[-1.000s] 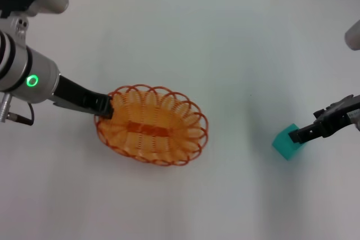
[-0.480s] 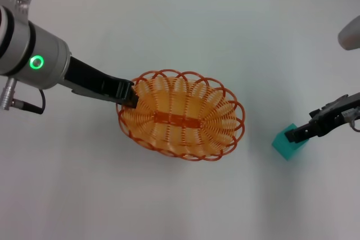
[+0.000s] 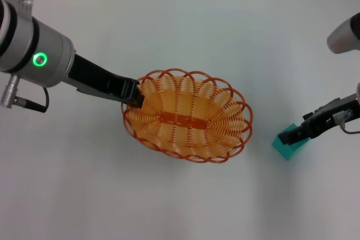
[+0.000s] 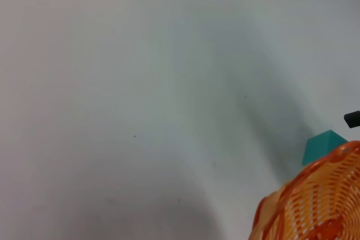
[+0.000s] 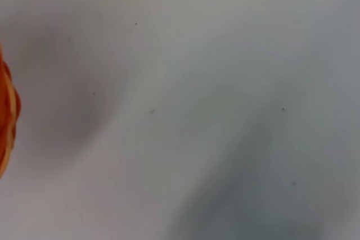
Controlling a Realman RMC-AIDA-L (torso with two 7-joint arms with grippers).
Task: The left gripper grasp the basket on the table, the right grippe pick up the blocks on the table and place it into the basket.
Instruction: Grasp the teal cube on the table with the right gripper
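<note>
The basket (image 3: 188,115) is pinched at its left rim by the left gripper (image 3: 134,95), jaws pressed onto the wire, and is held near the table's (image 3: 185,32) middle. The cube (image 3: 289,144) lies to the basket's right, near but apart from it, and is not yet held by the right gripper (image 3: 293,136) above it. For a clean transfer, the cube should be lifted well clear of the looped rim, carried over the basket's centre, and released low, while the basket is kept steady.
</note>
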